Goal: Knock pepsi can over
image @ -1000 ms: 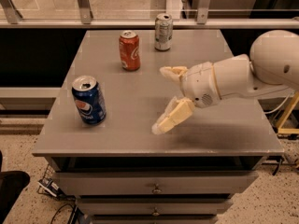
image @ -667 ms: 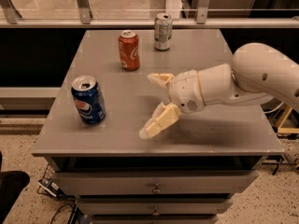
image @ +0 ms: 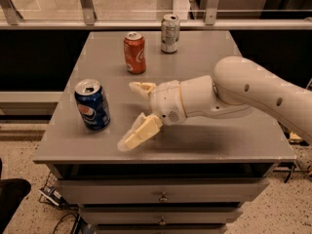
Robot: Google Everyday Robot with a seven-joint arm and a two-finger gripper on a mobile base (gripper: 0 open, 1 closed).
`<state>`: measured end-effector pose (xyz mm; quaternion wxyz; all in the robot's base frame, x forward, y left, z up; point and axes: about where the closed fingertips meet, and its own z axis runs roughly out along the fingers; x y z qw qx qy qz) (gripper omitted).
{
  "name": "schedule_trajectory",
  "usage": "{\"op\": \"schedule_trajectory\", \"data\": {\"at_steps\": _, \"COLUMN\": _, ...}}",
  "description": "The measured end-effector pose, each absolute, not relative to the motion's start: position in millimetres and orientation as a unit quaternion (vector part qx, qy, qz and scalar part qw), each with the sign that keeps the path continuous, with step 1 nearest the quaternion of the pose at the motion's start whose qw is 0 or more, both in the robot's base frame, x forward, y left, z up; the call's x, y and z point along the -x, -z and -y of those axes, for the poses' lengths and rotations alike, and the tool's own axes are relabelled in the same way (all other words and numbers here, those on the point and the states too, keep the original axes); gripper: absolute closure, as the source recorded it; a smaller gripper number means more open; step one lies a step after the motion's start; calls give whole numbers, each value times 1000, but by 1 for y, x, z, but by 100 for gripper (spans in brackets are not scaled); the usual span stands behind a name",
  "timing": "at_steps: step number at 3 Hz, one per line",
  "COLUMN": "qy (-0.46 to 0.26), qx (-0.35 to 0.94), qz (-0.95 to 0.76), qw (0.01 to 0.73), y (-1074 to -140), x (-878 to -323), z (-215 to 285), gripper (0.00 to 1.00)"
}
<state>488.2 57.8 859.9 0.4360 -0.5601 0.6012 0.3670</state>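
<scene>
While its fingers [image: 141, 130] stand spread wide apart, the gripper [image: 129, 115] hovers near the tabletop's [image: 204, 145] front edge, just beside the pepsi can [image: 92, 105], which stands upright by the left edge toward the front corner. A sideways sweep striking high should topple it rather than slide it.

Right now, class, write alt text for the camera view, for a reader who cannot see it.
A white robot arm reaches across a grey table, its open gripper close beside an upright pepsi can, not touching it. A red cola can and a silver can stand upright farther back.
</scene>
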Motion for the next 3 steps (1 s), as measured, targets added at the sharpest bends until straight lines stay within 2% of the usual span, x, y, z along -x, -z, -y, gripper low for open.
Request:
{"op": "schedule_trajectory", "data": {"at_steps": 2, "qy": -394, "qx": 550, "qz": -578, "qw": 456, "y": -875, "x": -499, "z": -101, "gripper": 0}}
{"op": "schedule_trajectory", "data": {"at_steps": 3, "qy": -416, "qx": 544, "qz": -555, "qw": 472, "y": -875, "x": -508, "z": -118, "gripper": 18}}
